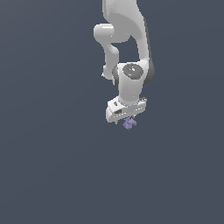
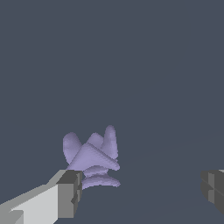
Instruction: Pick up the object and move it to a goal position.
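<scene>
Okay, fingers first: wrist view shows two of them, one white with a dark grey pad (image 2: 70, 194), the other only a dark pad tip (image 2: 213, 189) cut by the frame edge. They stand wide apart with the object between them, so the gripper (image 2: 140, 192) is spread, clamping nothing.

Writing: no brand, label or text readable on any surface in either view.

Counts: one arm, one gripper, two fingers, one object. The floor is the only other thing.

The object (image 2: 92, 159) is a small lavender-purple lumpy piece with several rounded lobes and a pointed wedge sticking out. In the wrist view it sits right against the white finger's pad, just at about 1 o'clock from that pad tip. Whether it actually touches the pad or only overlaps it in the render, cannot tell. It is well apart from the other finger, so it lies off-centre in the gap, hugging one side.

Exterior view: the gripper (image 1: 127, 119) hangs under the white hand block, and the object (image 1: 129, 124) shows as a tiny purple speck right below it, at roughly 6 o'clock from the hand. Fingers themselves are too small to make out there.

Above the hand, the white arm (image 1: 127, 48) climbs toward 12 o'clock and runs out of the frame. Plain dark grey-blue floor (image 1: 48, 166) all round.
</scene>
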Tool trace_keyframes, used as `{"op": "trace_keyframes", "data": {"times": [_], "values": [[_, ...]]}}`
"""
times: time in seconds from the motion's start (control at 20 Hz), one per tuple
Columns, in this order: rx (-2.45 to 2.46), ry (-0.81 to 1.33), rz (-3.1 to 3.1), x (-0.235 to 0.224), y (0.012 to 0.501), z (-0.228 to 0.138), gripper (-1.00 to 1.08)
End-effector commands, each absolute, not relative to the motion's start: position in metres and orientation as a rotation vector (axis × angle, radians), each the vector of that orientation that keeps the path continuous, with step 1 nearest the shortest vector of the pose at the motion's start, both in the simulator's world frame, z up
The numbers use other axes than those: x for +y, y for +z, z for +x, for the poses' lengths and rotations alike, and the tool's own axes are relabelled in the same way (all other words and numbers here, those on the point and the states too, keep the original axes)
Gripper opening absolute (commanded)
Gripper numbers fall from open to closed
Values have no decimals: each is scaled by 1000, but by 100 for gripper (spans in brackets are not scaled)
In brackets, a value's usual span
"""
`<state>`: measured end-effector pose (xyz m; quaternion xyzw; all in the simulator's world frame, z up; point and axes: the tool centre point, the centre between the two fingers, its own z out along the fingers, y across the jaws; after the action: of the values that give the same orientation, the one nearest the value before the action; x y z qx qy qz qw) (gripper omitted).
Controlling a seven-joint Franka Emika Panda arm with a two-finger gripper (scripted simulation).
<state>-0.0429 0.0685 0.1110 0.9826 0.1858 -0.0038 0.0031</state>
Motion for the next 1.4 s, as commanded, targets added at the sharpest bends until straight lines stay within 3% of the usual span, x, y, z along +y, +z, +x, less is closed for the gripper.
{"op": "trace_keyframes", "data": {"times": [0.0,0.4,1.35], "values": [[694,-7,3060,83,102,-52,100],[857,0,3022,105,90,-66,100],[858,0,3022,105,40,-66,100]]}}
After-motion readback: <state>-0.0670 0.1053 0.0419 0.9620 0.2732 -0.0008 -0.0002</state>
